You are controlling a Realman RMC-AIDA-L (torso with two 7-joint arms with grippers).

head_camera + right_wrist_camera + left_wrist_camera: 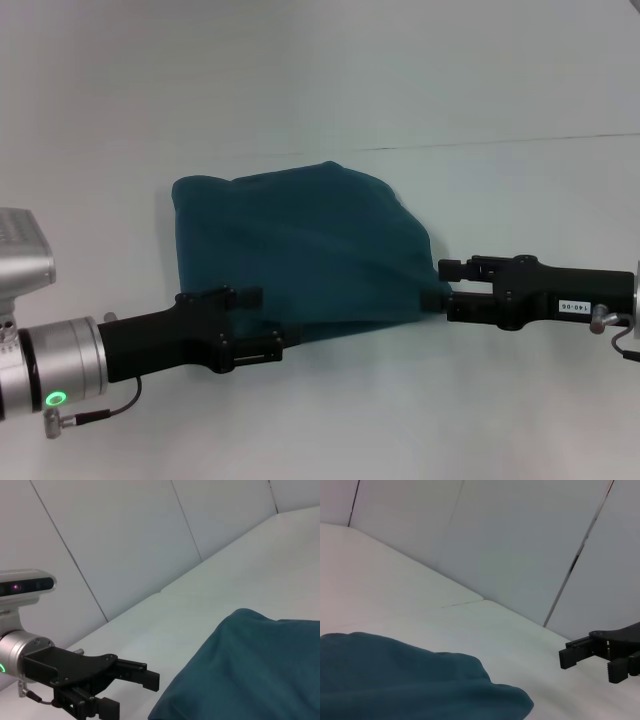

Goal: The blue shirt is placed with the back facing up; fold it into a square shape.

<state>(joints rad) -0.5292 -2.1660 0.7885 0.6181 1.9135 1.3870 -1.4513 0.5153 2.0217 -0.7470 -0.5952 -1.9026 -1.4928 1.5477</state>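
The blue shirt [300,240] lies folded in a rough block in the middle of the white table, plain fabric up; it also shows as the blue shirt [395,680] and the blue shirt [250,670] in the wrist views. My left gripper [265,322] is open at the shirt's near left edge, with nothing held; the right wrist view shows this left gripper [135,692] just beside the cloth. At the shirt's near right corner my right gripper [447,288] is open. The left wrist view shows the right gripper [587,662] standing apart from the fabric.
The white table [400,420] runs bare around the shirt on all sides. A thin seam [500,143] crosses the far side of the table. Pale wall panels [520,540] rise behind it.
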